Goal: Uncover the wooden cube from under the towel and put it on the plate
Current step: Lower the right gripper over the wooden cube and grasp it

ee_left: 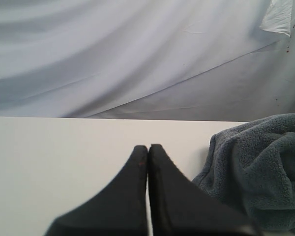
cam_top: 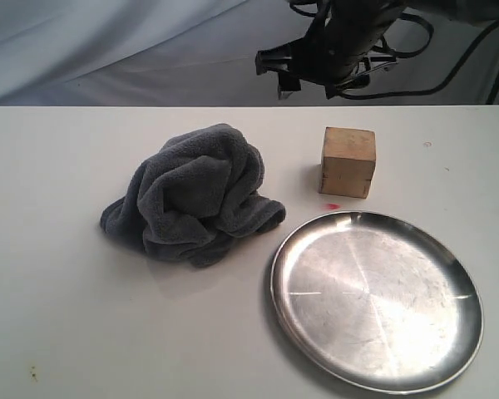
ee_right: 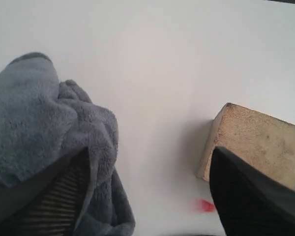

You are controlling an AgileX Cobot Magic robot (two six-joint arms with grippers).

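The right hand [ee_right: 150,152] stands part open and empty, with the wooden cube [ee_right: 258,142] under one finger and the bunched towel [ee_right: 39,123] under the other. The left hand [ee_left: 147,146] is closed on nothing, high over the table and well away from the towel.

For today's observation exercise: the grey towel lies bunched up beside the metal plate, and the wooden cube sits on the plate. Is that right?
Not quite: the exterior view shows the wooden cube standing on the table, apart from the plate, not on it. The towel does lie bunched up beside the plate.
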